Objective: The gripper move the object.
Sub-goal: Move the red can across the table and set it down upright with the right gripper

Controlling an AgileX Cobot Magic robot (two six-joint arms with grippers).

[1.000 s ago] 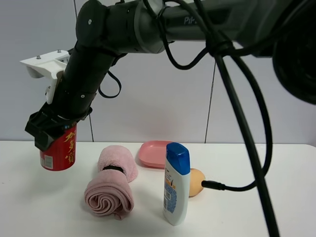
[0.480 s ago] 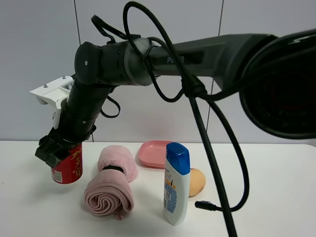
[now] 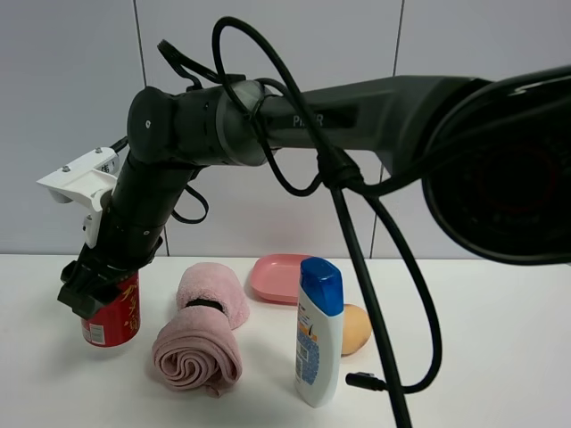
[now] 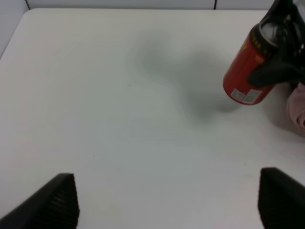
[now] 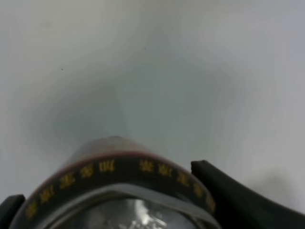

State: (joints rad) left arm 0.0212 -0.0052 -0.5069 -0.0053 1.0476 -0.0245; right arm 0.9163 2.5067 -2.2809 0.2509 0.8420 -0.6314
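Observation:
The red can [image 3: 113, 319] with yellow characters is at the left of the white table [image 3: 500, 357], slightly tilted. Its base is at or just above the tabletop; I cannot tell whether it touches. My right gripper [image 3: 89, 290], on the dark-grey arm reaching across from the right, is shut on the can's top. In the right wrist view the can's rim [image 5: 119, 191] fills the space between the black fingers [image 5: 228, 195]. The left wrist view shows the can [image 4: 250, 71] and my left gripper [image 4: 171, 205], open and empty, well short of it.
A rolled pink towel [image 3: 201, 343] lies right beside the can and shows in the left wrist view [image 4: 298, 107]. A pink plate [image 3: 281, 276], a white shampoo bottle with a blue cap [image 3: 318, 332] and an egg-shaped tan object [image 3: 357, 328] lie further right; a black cable [image 3: 366, 382] hangs from my right arm.
The right arm has lowered the can from above the table down to about tabletop level, still gripped. The towel, the bottle and the plate have not moved.

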